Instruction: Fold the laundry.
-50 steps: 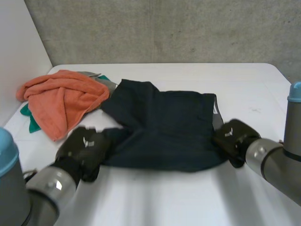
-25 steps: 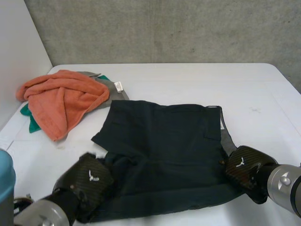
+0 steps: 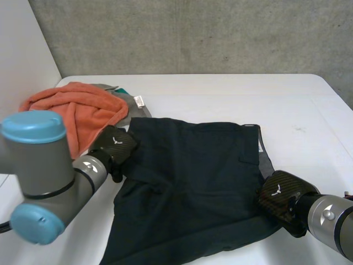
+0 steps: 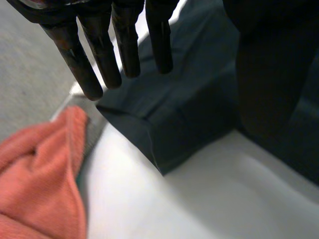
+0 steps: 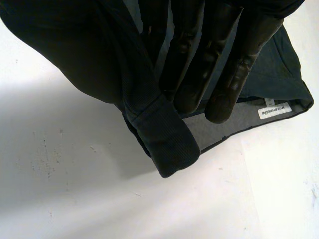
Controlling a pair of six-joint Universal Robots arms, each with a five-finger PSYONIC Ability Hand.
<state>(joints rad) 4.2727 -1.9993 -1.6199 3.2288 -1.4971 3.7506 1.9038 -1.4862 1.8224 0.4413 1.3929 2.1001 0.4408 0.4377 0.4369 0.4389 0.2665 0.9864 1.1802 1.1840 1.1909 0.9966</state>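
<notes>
Dark garment (image 3: 193, 182) lies spread flat across the middle of the white table (image 3: 220, 91), its near edge reaching towards the robot. Its grey waistband lining (image 3: 266, 160) runs along the side at the robot's right. The long axis therefore seems to run across the table, waist at the right and leg ends at the left, though the shape is close to square and I would not press that.

The right hand (image 3: 278, 193) is at the near end of that waist edge. In its wrist view the hem is wrapped over the thumb and the fingers (image 5: 192, 74) bear down on it, so it holds the cloth in a pinch. The white label (image 5: 273, 110) sits just beyond the fingertips.

The left hand (image 3: 113, 146) is on the opposite side, at the left edge close to the far corner. Its fingers (image 4: 102, 55) are straight and spread, the thumb well apart from them, and nothing is gripped. The corner's folded edge lies under and just beyond the fingertips; whether they touch the cloth I cannot tell.

The two hands thus sit at roughly diagonal corners. The next fold likely depends on the left hand closing on that corner, which lies straight ahead of its fingers. An orange towel (image 3: 71, 113) is heaped just beside that corner, near enough to be snagged.
</notes>
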